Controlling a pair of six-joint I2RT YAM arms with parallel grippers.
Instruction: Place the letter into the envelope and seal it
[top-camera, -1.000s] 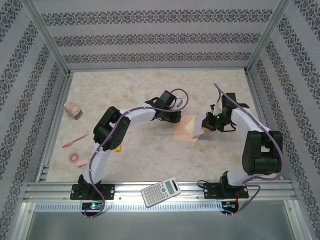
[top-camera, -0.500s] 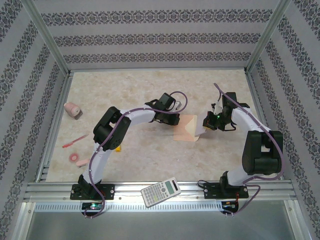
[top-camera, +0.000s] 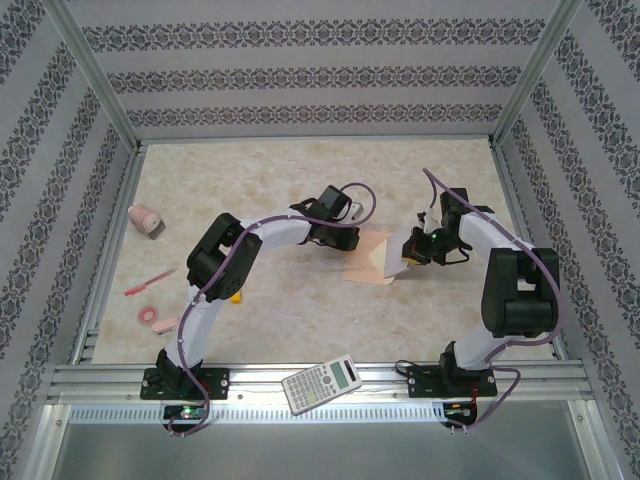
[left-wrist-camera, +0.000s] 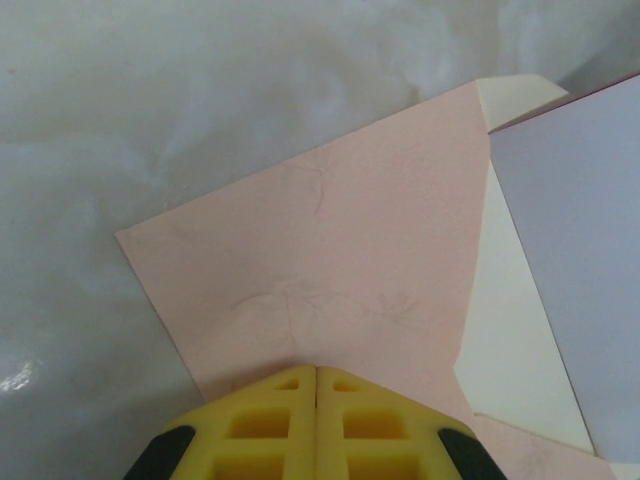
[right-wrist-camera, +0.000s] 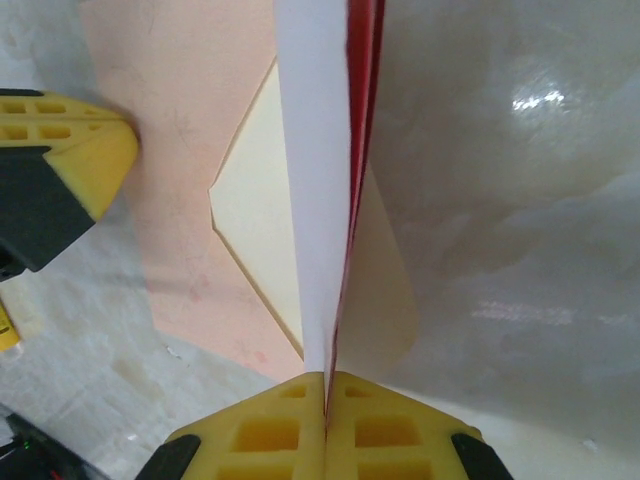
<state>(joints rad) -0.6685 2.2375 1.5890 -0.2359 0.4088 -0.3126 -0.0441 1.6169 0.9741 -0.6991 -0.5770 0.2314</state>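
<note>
Beige marbled counter (top-camera: 250, 180), walled in by patterned wallpaper, is carrying a pale peach-pink rectangular paper envelope (top-camera: 368, 262), which is lying flat near the middle with the cream inside of its flap showing. The left fingers (left-wrist-camera: 295, 395) are sitting fully closed, their tips resting on the envelope's left part with nothing between them. The right fingers (right-wrist-camera: 300, 410) are pinching tight on the thin white paper letter with a red border (right-wrist-camera: 315, 200), which is standing on edge, folded, over the envelope's open right side. A grey calculator (top-camera: 321, 383) is lying on the near rail.
</note>
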